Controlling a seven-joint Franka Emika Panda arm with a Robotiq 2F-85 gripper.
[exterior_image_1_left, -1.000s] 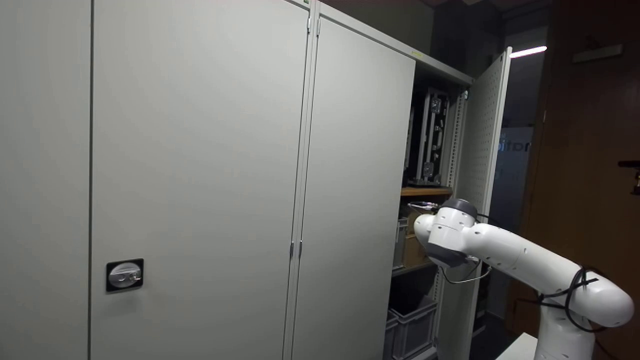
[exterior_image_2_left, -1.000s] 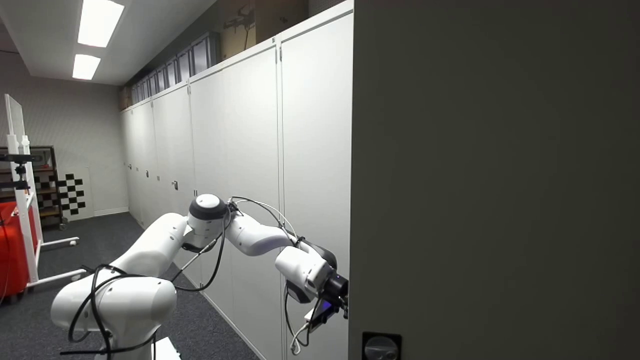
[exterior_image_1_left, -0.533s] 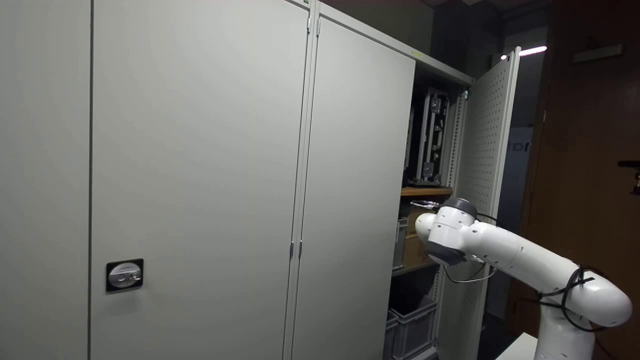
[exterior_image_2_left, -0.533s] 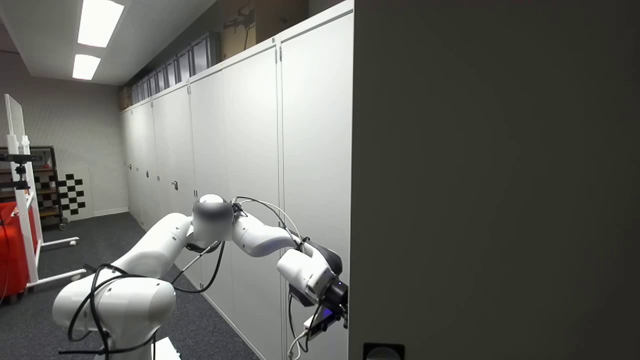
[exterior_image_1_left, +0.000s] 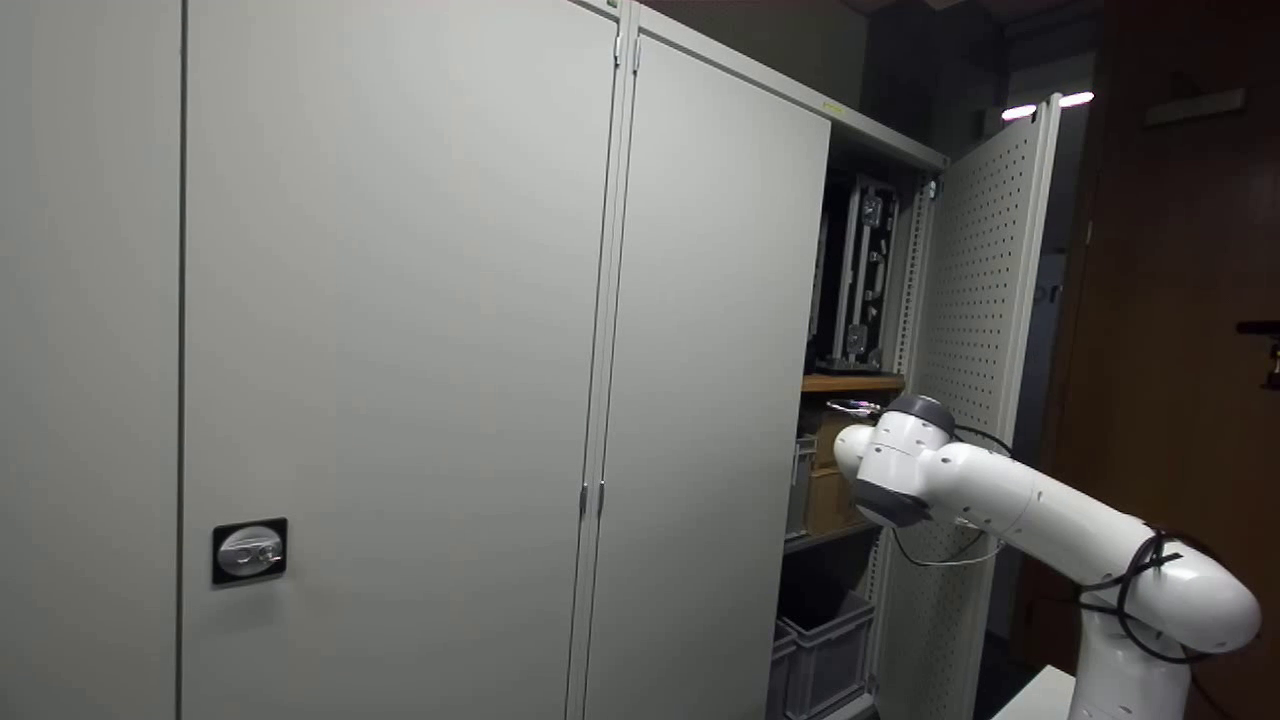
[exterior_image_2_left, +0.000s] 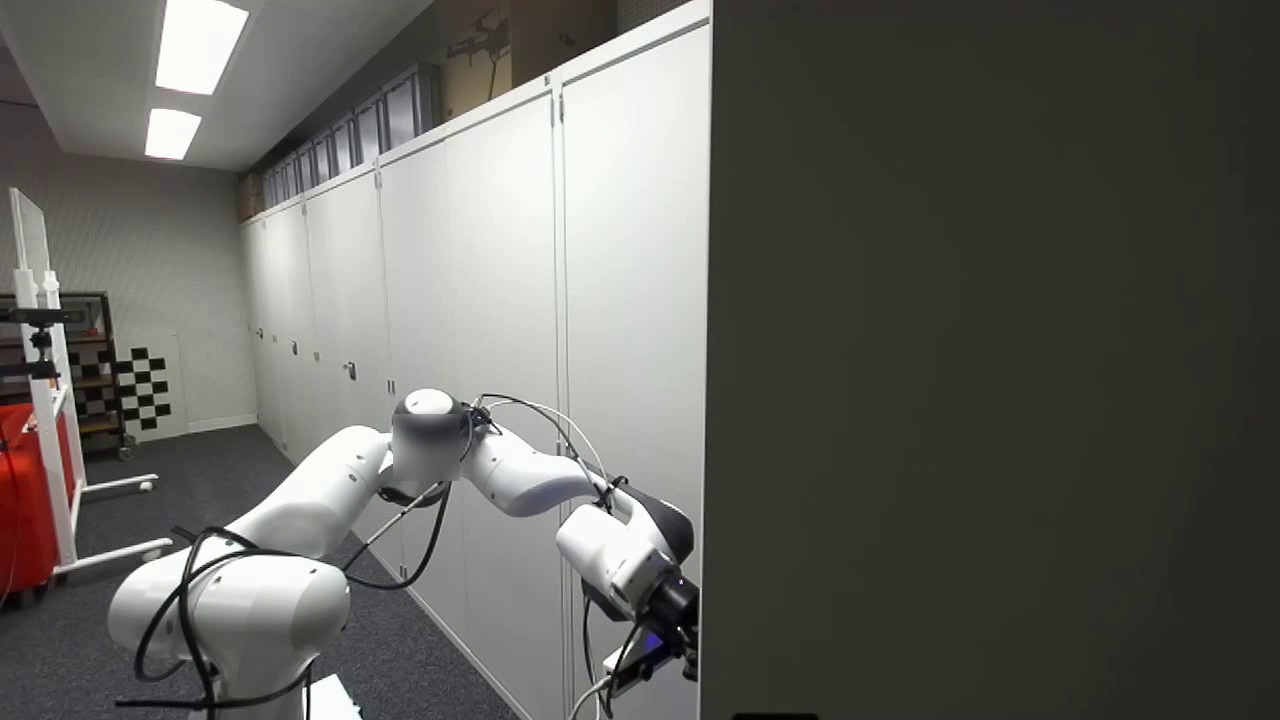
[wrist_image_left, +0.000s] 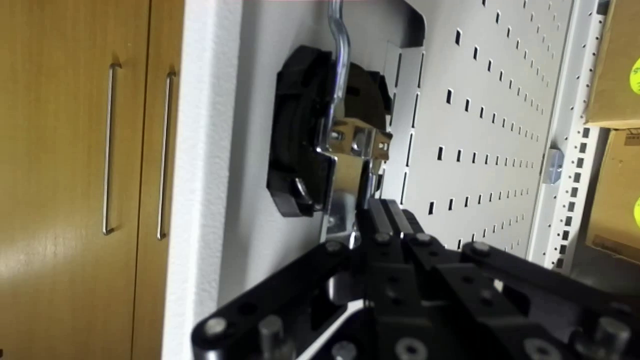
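My gripper (wrist_image_left: 391, 215) is shut in the wrist view, its fingertips together with nothing seen between them. It is beside the metal latch plate and rod (wrist_image_left: 345, 185) on the inside of an open cabinet door (wrist_image_left: 480, 130). I cannot tell whether the fingers touch it. A black lock housing (wrist_image_left: 300, 135) sits behind the latch. The door's perforated inner face (exterior_image_1_left: 985, 270) shows in an exterior view, where the arm hides the gripper. In an exterior view the door's dark outer face (exterior_image_2_left: 950, 350) covers the fingertips; part of the gripper (exterior_image_2_left: 688, 640) shows at its edge.
The open cabinet holds grey crates (exterior_image_1_left: 835, 650), cardboard boxes (exterior_image_1_left: 830, 500) and a metal frame (exterior_image_1_left: 860, 270). A closed grey door (exterior_image_1_left: 710, 350) stands beside it. Wooden doors with handles (wrist_image_left: 107, 150) show past the door edge. The arm's cables (exterior_image_2_left: 435, 530) hang loosely.
The cabinet door has swung further open, its free edge moving right in an exterior view. The arm's wrist has moved slightly right and down, and the door's outer handle has nearly left the picture.
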